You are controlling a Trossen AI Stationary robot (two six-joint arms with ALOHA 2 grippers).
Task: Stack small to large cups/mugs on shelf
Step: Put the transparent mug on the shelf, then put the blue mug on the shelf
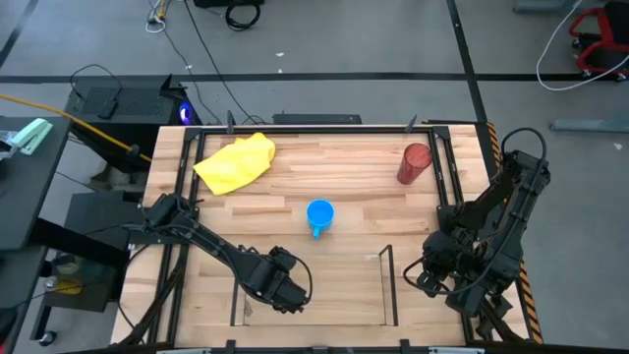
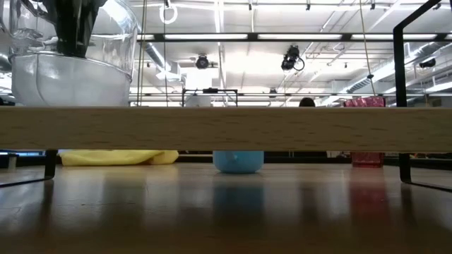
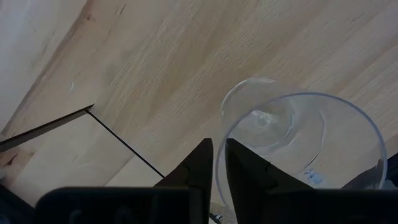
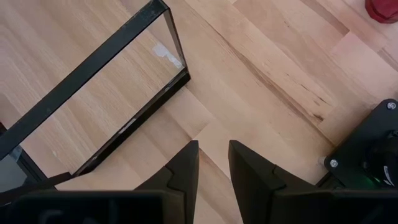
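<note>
The clear cup (image 3: pixel 298 143) is at the left end of the shelf (image 1: pixel 385 285), a low dark metal rack near the table's near edge. In the low view the cup (image 2: pixel 70 70) is above the shelf's wood plank (image 2: pixel 226 128), its base at the plank's top. My left gripper (image 1: pixel 283 287) is shut on it. The blue mug (image 1: pixel 319 214) stands mid-table. The dark red tumbler (image 1: pixel 415 162) stands at the far right. My right gripper (image 1: pixel 428 277) waits right of the shelf, its fingers (image 4: pixel 212 155) a narrow gap apart, empty. My left gripper pinches the clear cup's wall at the rim (image 3: pixel 219 163), with one finger (image 3: pixel 249 171) inside the cup and the other (image 3: pixel 200 167) outside. The fingers come from above, pointing down. The cup is upright, mouth up; I cannot tell whether its base touches the plank.
A yellow cloth (image 1: pixel 236 162) lies at the far left of the table. The shelf's thin dark uprights and rails (image 4: pixel 93 68) stand close to my right gripper. Black frame rails (image 1: pixel 454 167) run along the table's sides. Bare wood lies between the mug and the shelf.
</note>
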